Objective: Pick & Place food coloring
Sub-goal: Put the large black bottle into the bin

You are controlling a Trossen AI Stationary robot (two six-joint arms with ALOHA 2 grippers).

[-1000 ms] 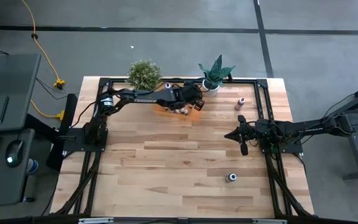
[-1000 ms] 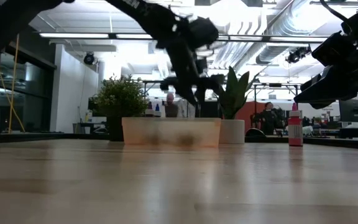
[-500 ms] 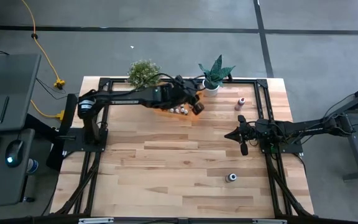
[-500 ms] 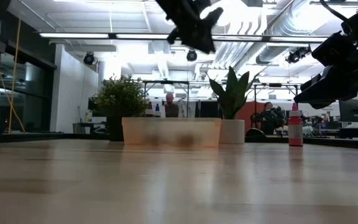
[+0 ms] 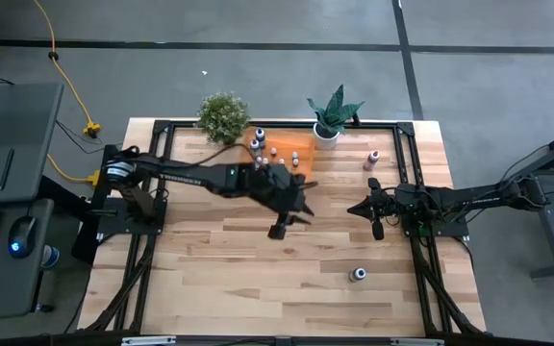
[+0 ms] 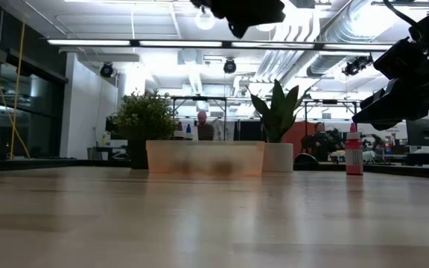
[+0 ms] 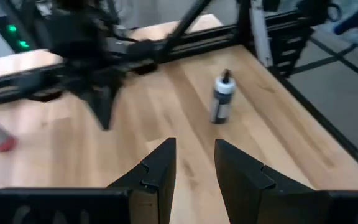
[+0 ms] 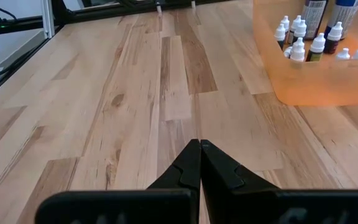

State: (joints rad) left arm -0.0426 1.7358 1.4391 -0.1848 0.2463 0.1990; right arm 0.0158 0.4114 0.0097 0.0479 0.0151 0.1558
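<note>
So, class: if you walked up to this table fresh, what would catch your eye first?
Probably the orange tray of small white-capped bottles at the table's far edge, between two potted plants. Next, the left gripper, open and empty above mid-table, and two stray bottles: a pink one and a dark one.

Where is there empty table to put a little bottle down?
The wide bare wood nearest the camera's bottom edge in the high view, left of the lone dark bottle, is free. So is the stretch between the left gripper and the left frame rail. It is crowded by the orange tray and both plants.
</note>
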